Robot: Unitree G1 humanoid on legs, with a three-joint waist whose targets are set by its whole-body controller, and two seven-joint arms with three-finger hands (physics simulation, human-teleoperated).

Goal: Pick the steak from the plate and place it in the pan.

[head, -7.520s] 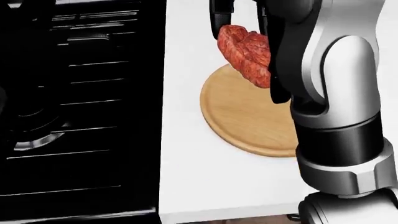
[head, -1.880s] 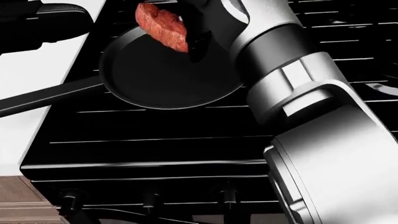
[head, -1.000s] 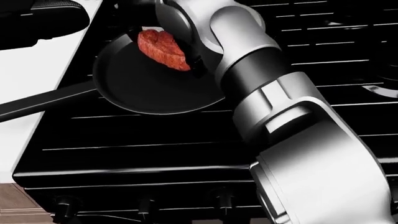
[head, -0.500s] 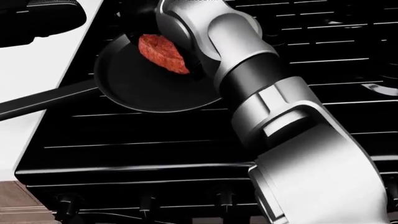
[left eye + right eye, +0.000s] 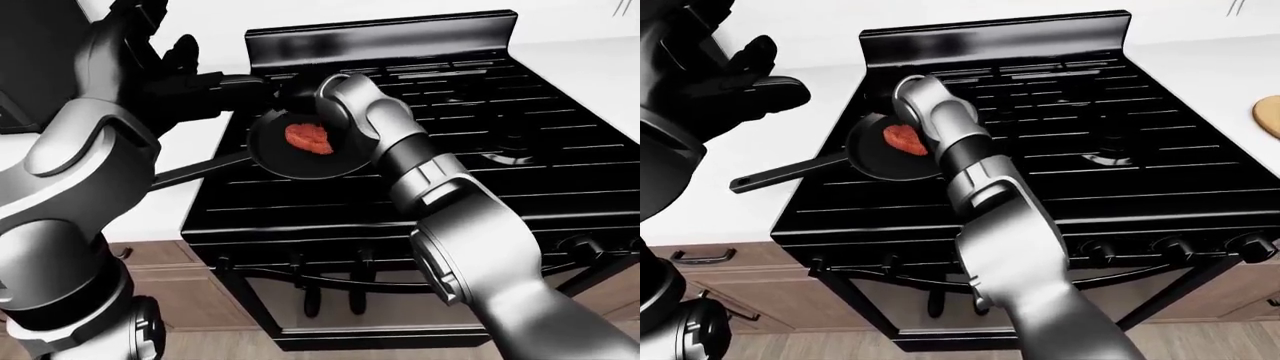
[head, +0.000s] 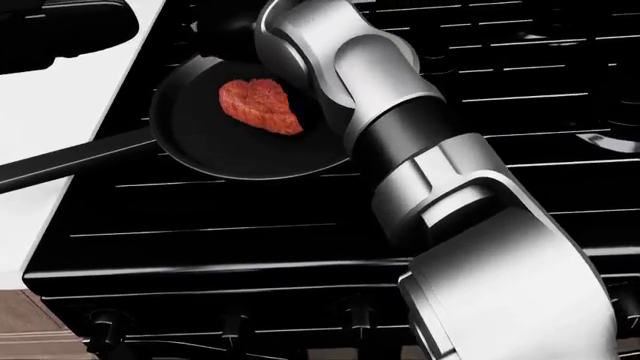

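Steak (image 6: 262, 105) flat in pan (image 6: 200, 154), upper-left burner of stove (image 6: 300, 247). Placing step looks done. Right hand hidden behind own forearm above pan, grip state impossible to tell; no fingers seen on meat. Left hand (image 5: 735, 75) raised at view's left, fingers spread, holding nothing. Next: lift right arm clear without nudging pan handle. Count: one steak, one pan, one plate (image 5: 1270, 114) at far right edge.
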